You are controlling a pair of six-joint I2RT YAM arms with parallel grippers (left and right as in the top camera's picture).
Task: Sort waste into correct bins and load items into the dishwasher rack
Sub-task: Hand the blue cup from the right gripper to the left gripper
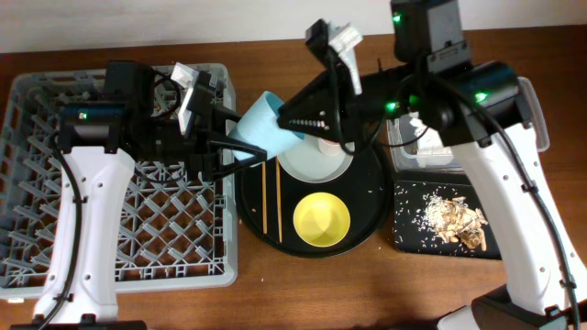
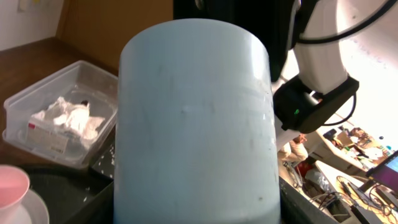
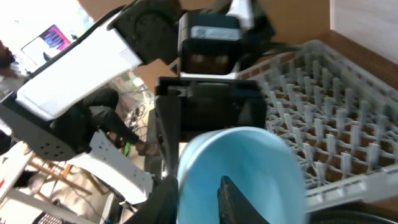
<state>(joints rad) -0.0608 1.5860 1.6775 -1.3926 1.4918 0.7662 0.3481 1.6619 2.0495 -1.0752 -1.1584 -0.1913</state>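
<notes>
light-blue cup (image 1: 268, 124): handover step, judged; right gripper (image 1: 286, 119) releasing rim; left gripper (image 1: 246, 137) straddling cup, closure cannot tell; next: secure left grip, then dishwasher rack (image 1: 37, 119).

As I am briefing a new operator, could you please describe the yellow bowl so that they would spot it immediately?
Find the large grey dishwasher rack on the left; just right of it sits a round black tray. The yellow bowl stands on the tray's side nearest the arm bases, right of two wooden chopsticks, and is the only bright yellow thing there.
</notes>
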